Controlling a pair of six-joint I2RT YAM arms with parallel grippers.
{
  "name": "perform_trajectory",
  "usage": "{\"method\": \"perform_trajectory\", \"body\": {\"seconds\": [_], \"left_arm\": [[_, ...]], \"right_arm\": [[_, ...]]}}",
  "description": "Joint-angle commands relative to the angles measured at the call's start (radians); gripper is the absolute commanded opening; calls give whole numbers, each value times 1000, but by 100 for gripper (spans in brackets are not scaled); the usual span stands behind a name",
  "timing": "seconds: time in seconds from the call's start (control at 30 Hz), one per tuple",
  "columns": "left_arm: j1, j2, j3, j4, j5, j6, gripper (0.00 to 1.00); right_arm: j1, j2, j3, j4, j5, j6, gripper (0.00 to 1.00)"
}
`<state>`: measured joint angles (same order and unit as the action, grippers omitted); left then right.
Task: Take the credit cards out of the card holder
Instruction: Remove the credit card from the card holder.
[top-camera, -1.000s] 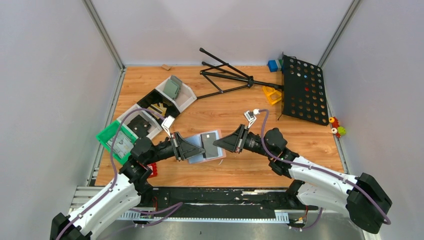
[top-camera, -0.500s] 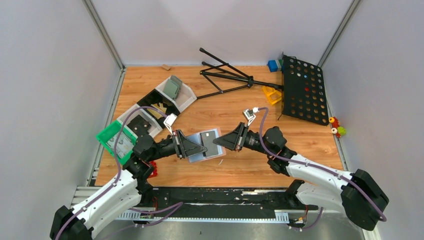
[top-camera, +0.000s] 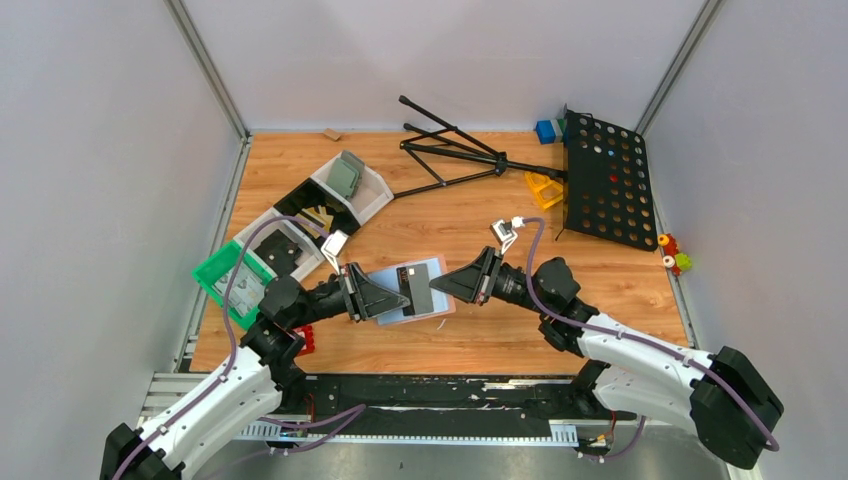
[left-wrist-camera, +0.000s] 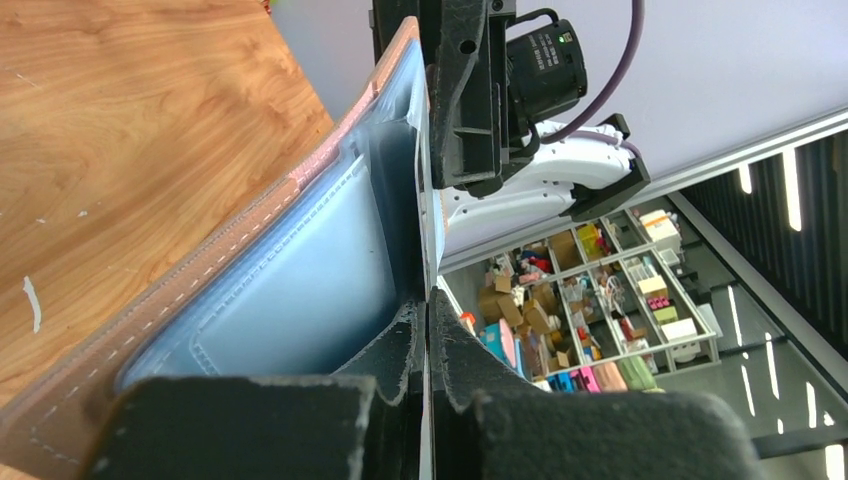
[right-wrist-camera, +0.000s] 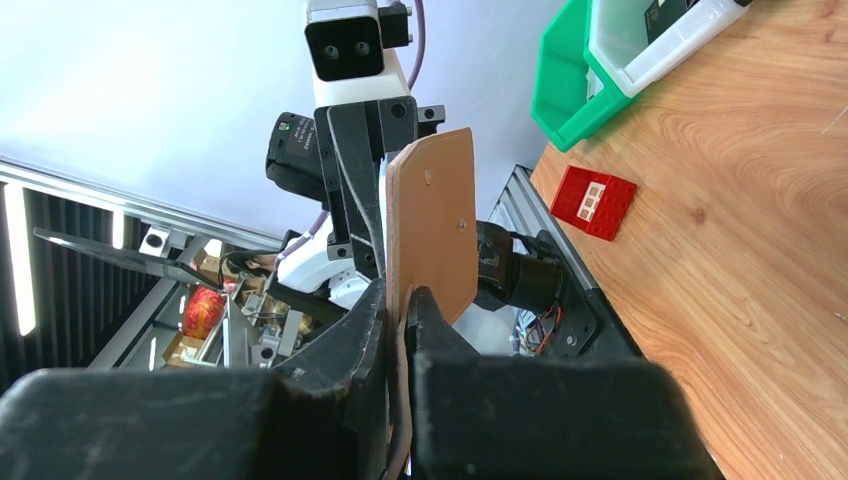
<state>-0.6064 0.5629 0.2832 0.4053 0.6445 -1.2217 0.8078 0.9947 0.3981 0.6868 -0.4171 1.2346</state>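
The card holder (top-camera: 388, 282) hangs in the middle of the top view, held above the wooden table (top-camera: 560, 330) between the two grippers; its light blue-grey face is turned up toward the camera, with a salmon-tan edge along its right and lower sides; a black card (top-camera: 422, 288) with a small pale mark sits in the centre of that face, partly out of its pocket.

The left gripper (top-camera: 395, 298) comes in from the left of the frame and its jaws are pressed together on the black card's edge; in the left wrist view the left gripper (left-wrist-camera: 428, 320) shows its fingers closed tight on a thin edge, the blue face (left-wrist-camera: 300, 290) spreading away to the left of them.

The right gripper (top-camera: 442, 284) comes in from the right and pinches the holder's right side; the right wrist view shows this gripper (right-wrist-camera: 405, 300) with its jaws nearly touching, clamped on the tan back (right-wrist-camera: 435, 220) of the holder, which stands up edge-on from them.

A green bin (top-camera: 222, 275) sits at the left edge of the table.
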Motion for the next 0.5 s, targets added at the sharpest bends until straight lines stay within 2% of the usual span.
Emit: {"method": "perform_trajectory", "body": {"seconds": [0.0,0.47], "left_arm": [[3,-12,-4,59,-8,-8,0],[3,-33,-29,25,-29,4,0]], "right_arm": [[-5,-22,-3,37,15,17,0],[-37,-61,-36,24,20,29,3]]}}
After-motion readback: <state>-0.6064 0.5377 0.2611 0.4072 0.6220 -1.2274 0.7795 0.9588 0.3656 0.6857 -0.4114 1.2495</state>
